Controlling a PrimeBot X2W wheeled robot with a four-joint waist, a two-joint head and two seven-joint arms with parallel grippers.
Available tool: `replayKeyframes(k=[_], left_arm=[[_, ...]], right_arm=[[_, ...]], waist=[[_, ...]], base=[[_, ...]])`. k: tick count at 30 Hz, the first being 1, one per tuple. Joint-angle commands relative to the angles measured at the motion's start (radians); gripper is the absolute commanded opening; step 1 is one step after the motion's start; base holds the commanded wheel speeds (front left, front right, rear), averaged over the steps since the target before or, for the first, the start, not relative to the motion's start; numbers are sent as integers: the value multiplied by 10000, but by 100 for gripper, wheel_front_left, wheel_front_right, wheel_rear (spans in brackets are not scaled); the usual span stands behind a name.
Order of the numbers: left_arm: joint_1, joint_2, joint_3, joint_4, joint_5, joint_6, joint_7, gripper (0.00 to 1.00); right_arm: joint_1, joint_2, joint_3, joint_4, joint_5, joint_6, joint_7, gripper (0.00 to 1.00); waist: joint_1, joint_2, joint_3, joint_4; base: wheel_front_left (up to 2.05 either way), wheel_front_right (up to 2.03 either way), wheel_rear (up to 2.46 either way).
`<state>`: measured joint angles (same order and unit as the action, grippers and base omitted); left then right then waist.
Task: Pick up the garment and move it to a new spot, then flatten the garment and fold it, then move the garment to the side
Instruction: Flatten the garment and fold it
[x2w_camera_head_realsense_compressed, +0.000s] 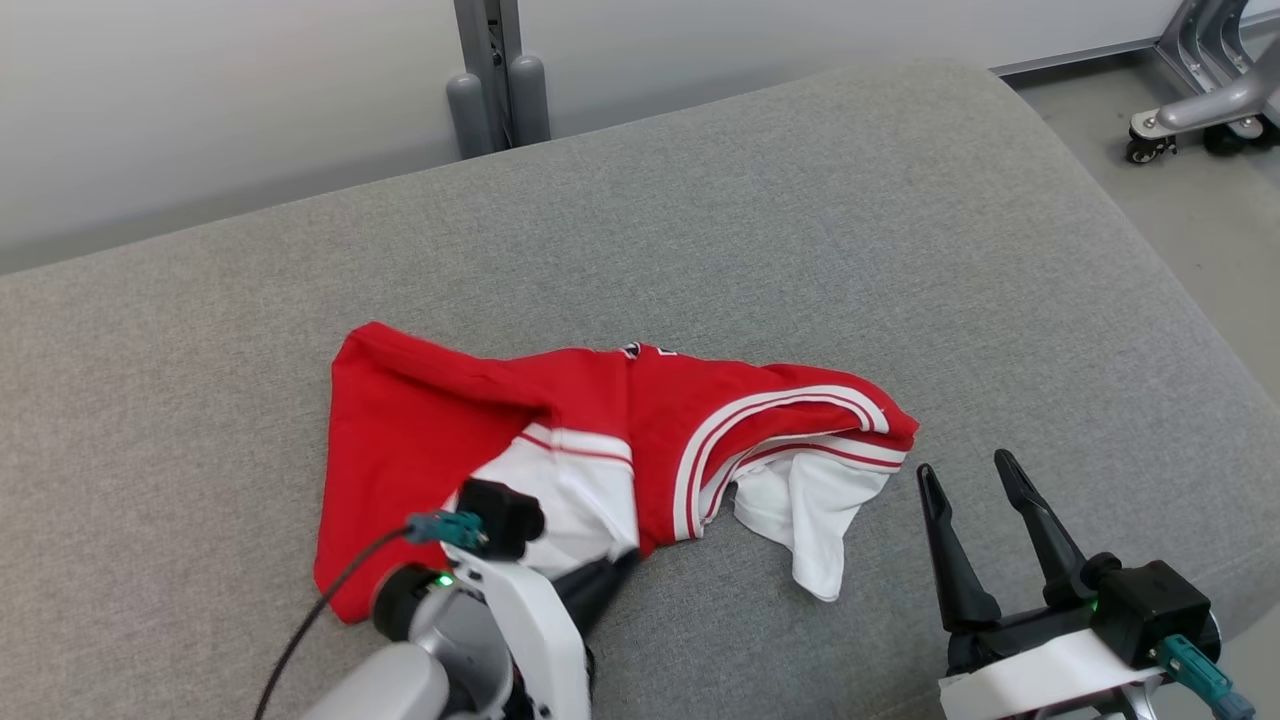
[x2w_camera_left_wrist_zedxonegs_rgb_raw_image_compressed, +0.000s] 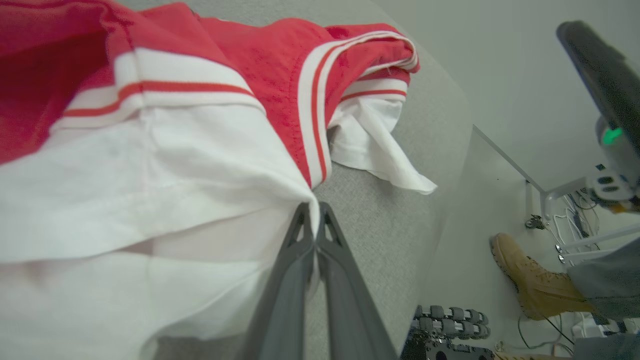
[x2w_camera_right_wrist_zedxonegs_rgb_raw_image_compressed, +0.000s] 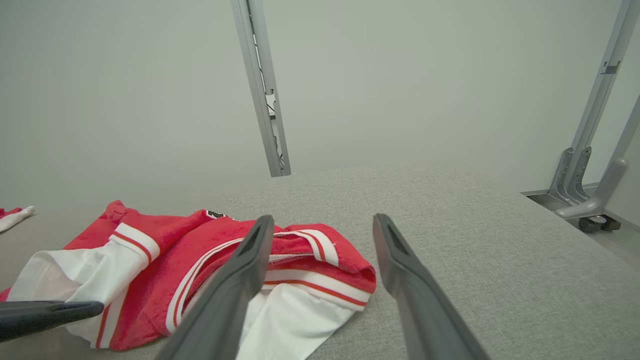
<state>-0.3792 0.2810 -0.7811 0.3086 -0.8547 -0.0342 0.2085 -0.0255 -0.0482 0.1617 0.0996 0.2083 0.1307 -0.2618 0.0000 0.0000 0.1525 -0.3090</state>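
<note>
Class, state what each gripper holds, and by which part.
Left gripper pinches the red-and-white garment by a white edge; right gripper open, holding nothing.

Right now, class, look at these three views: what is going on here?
The robot's left gripper has its jaws shut on a white edge of the red-and-white garment, which lies crumpled on the grey cushion. The right gripper hovers beside the garment's right end, jaws open and holding nothing. The garment is not yet flattened or folded.
</note>
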Motion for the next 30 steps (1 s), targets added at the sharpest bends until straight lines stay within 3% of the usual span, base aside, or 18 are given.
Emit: replayKeyframes(k=[1, 11, 14, 18, 19, 20, 23, 25, 26, 27, 28, 30], left_arm=[[304, 127, -122, -687, -82, -24, 146, 0], [1829, -273, -955, -5137, -1240, 213, 1145, 0], [1979, -361, -987, -5452, -1578, 406, 1348, 0], [2063, -323, -717, -4587, -1374, 778, 1062, 0], [1982, -254, -603, -4252, -1201, 832, 898, 19], [1893, -205, -494, -3899, -1028, 907, 698, 25], [1666, -36, -550, -2730, -298, 950, 189, 30], [1586, 63, -609, -2361, -55, 970, 73, 42], [1596, 86, -628, -2237, -1, 952, 26, 68], [1596, 86, -628, -2237, -1, 952, 26, 68], [1597, 103, -616, -2131, 14, 968, 2, 100], [1436, 305, -706, -2013, 274, 973, 76, 100]], right_arm=[[96, -43, -38, -25, -70, 1, -50, 100], [86, -43, 55, 4, -39, 1, -50, 100], [41, -45, 106, 35, -25, 1, -50, 100], [-76, -45, 166, 58, 13, 3, -51, 100], [-82, -48, 162, 65, 15, 3, -50, 100], [-81, -45, 150, 76, 12, 1, -50, 100], [-122, -46, 124, 115, 9, 1, -51, 100], [-134, -43, 113, 132, 15, 1, -50, 100], [-139, -42, 110, 139, 22, 3, -50, 100], [-139, -42, 110, 139, 22, 3, -50, 100], [-143, -43, 97, 148, 28, 1, -50, 100], [-153, -43, 88, 156, 50, 1, -50, 100]], waist=[[0, 0, -8, 35], [0, 0, -6, 131], [0, 0, 58, 134], [0, 0, 170, 71], [0, 0, 191, 59], [0, 0, 219, 45], [0, 0, 287, -4], [0, 0, 297, -14], [0, 0, 303, -15], [0, 0, 303, -15], [0, 0, 305, -12], [0, 0, 321, 1]], base=[[0, 0, 0], [0, 0, 0], [0, 0, 0], [0, 0, 0], [0, 0, 0], [0, 0, 0], [0, 0, 0], [0, 0, 0], [0, 0, 0], [0, 0, 0], [0, 0, 0], [0, 0, 0]])
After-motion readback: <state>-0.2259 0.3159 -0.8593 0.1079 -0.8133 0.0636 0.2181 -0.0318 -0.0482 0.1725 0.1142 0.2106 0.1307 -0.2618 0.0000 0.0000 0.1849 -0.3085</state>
